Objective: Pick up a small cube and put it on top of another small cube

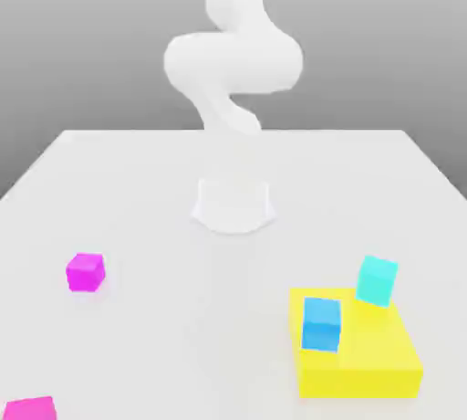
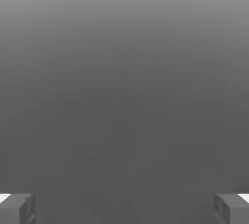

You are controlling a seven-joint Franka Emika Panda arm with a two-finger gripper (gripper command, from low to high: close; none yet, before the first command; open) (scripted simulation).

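Note:
The small hot-pink cube [image 1: 29, 407] lies at the bottom left corner of the exterior view, partly cut off by the picture's edge. The medium-blue cube [image 1: 321, 324] stands on the yellow block [image 1: 365, 363] at the exterior view's lower right. The white arm [image 1: 233, 62] rises at the back of the table, folded high above its base. In the hand view my gripper [image 2: 124, 209] is open, its grey fingertips [image 2: 17, 208] far apart with nothing between them, facing plain grey background.
A smaller purple-magenta cube [image 1: 85, 272] sits on the white table [image 1: 182, 336] at the exterior view's left. A turquoise cube [image 1: 377, 280] rests on the yellow block's far corner, behind the blue cube. The arm's round base [image 1: 233, 205] marks the table's middle.

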